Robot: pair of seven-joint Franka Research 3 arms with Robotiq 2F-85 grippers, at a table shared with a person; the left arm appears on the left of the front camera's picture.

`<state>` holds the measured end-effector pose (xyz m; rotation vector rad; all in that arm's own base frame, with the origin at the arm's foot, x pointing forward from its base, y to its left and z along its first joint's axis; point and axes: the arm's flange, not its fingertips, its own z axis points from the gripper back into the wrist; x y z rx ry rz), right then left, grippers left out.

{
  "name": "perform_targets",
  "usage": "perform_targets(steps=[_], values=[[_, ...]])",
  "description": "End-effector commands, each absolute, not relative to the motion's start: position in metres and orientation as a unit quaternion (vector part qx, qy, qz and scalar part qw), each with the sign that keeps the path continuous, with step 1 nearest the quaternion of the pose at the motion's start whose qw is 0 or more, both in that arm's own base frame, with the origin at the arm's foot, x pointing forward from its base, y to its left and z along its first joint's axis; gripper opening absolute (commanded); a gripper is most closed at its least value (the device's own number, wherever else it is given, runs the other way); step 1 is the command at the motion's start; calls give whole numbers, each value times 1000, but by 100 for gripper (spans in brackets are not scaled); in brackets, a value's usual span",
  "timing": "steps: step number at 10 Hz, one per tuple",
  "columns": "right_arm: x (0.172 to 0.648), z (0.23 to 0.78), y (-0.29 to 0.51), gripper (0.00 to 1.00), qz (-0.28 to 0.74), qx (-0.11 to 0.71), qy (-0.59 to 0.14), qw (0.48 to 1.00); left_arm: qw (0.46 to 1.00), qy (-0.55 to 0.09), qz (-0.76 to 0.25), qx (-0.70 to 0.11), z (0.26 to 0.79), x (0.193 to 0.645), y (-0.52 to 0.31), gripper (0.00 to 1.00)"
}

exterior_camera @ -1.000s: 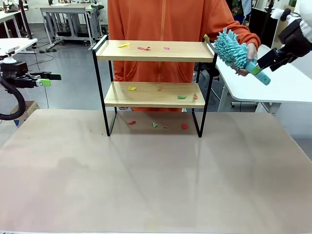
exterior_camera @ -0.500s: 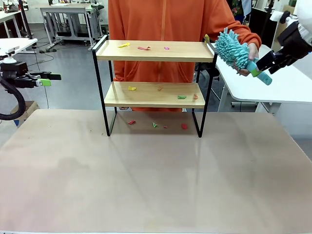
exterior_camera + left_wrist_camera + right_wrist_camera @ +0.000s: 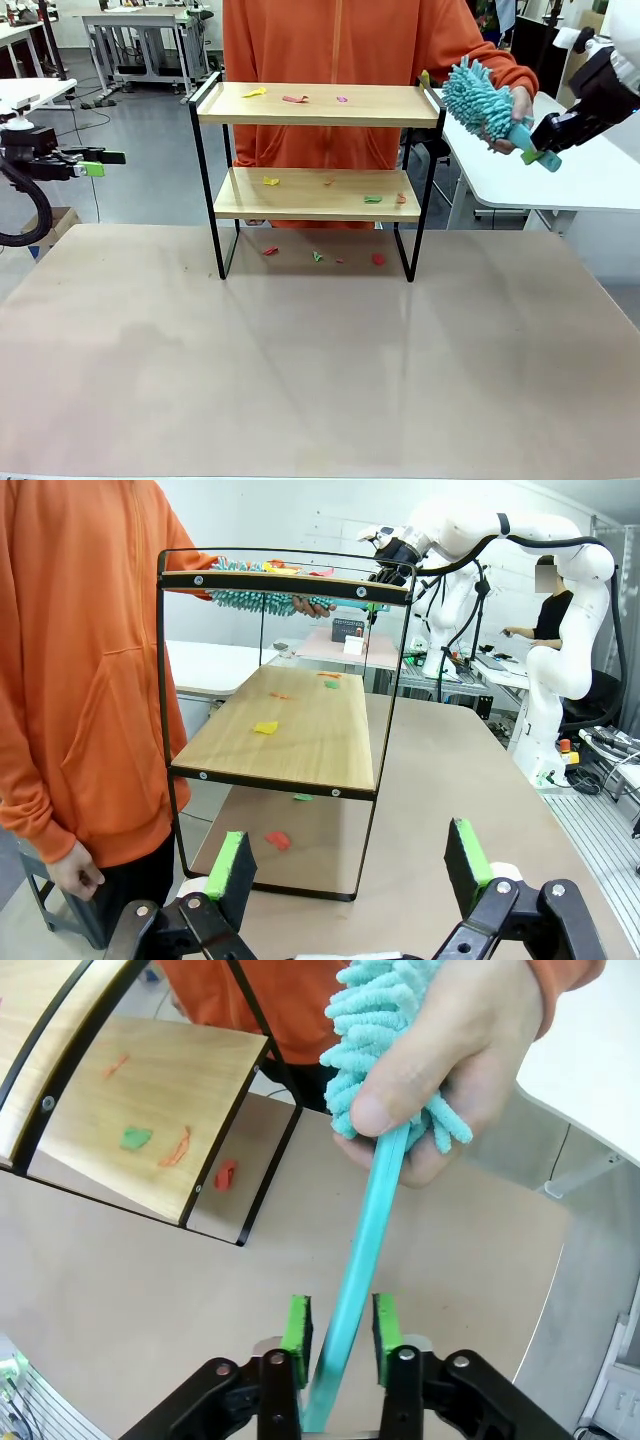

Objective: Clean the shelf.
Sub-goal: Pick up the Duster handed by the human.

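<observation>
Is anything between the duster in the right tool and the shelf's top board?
Yes. The person's hand wraps the duster at its fluffy head, between the right tool and the shelf.

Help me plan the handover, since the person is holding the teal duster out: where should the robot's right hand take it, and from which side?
Take the duster's bare handle below the person's hand, coming in from its free end. The person's fingers wrap the fluffy head, while the thin, straight handle points toward the right hand and fits between its pads.
</observation>
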<state>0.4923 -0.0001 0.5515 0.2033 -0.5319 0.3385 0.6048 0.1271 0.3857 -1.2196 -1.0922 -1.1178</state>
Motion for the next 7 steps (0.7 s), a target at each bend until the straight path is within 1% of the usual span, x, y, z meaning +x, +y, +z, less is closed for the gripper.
perform_targets(steps=[1, 4, 6, 7], values=[[488, 563, -1, 0, 148, 82, -259, 951, 544, -462, -479, -510, 385, 604, 128, 100], [485, 570, -7, 0, 129, 61, -261, 955, 544, -462, -479, -510, 385, 604, 128, 100], [482, 571, -8, 0, 125, 61, -256, 957, 544, -462, -479, -510, 385, 604, 128, 100], [481, 572, -10, 0, 123, 67, -267, 953, 544, -462, -479, -510, 385, 604, 128, 100]])
